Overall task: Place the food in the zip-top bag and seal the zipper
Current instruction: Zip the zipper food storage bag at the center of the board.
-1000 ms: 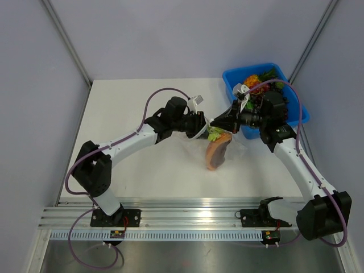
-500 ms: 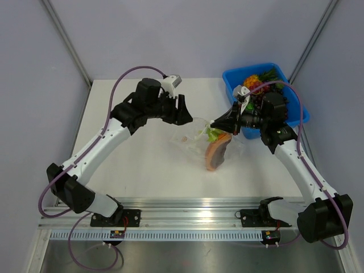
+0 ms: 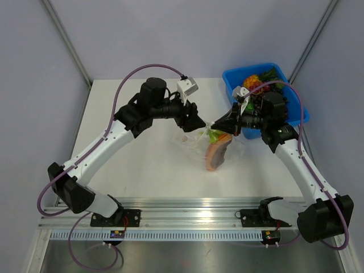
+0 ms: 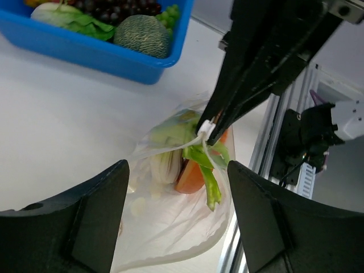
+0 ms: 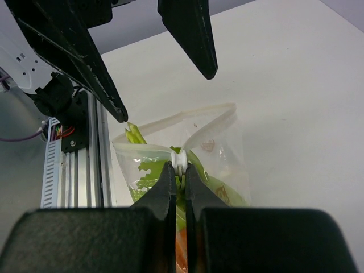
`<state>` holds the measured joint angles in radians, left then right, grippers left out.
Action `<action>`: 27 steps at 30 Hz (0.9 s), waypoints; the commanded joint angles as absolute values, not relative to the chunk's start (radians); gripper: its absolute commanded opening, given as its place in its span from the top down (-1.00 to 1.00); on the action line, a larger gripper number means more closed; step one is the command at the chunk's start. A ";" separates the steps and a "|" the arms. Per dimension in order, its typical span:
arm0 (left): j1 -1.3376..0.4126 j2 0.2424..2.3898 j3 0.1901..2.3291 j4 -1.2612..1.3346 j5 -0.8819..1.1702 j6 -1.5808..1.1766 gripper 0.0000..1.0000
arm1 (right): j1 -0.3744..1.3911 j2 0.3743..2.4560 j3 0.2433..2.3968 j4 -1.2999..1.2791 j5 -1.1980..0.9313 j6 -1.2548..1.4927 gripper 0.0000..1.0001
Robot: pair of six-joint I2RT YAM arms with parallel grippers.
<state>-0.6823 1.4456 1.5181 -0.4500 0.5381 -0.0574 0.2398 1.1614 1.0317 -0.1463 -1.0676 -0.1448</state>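
On the white table between grey walls, right tool pinches the zipper, left tool spread.

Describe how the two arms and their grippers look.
The left arm and the right arm both have white links with black joints. A purple cable loops along each arm. The left gripper and the right gripper have black, tapered fingers. A small white camera module sits at each wrist.

A white table is enclosed by plain pale grey walls (metal struts are set at the corners). An aluminium rail is fitted along its near edge.
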 commanded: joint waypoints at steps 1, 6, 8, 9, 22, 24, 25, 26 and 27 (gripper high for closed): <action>-0.675 1.460 1.552 -0.344 0.681 0.066 -0.41 | 0.252 1.152 1.083 -0.202 -1.101 -0.193 1.00; -0.675 1.486 1.575 -0.360 0.742 0.094 -0.35 | 0.252 1.157 1.115 -0.235 -1.101 -0.213 1.00; -0.675 1.500 1.586 -0.362 0.753 0.097 -0.29 | 0.252 1.157 1.126 -0.239 -1.104 -0.216 1.00; -0.676 1.503 1.589 -0.365 0.755 0.097 -0.28 | 0.252 1.157 1.130 -0.242 -1.104 -0.218 1.00; -0.687 1.554 1.621 -0.367 0.897 0.077 -0.01 | 0.252 1.152 1.157 -0.267 -1.115 -0.224 1.00; -0.689 1.565 1.626 -0.374 0.908 0.077 0.05 | 0.252 1.154 1.169 -0.278 -1.112 -0.232 1.00; -0.692 1.569 1.629 -0.377 0.911 0.075 0.07 | 0.252 1.154 1.170 -0.284 -1.114 -0.235 1.00; -0.693 1.578 1.637 -0.380 0.914 0.074 0.09 | 0.252 1.157 1.172 -0.285 -1.115 -0.235 1.00; -0.693 1.582 1.641 -0.385 0.914 0.074 0.11 | 0.253 1.157 1.175 -0.287 -1.115 -0.236 1.00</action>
<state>-0.6861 1.5665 1.5894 -0.4110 0.8597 0.0669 0.2405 1.1629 1.1194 -0.2878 -1.0931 -0.2195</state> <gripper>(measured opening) 0.455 0.038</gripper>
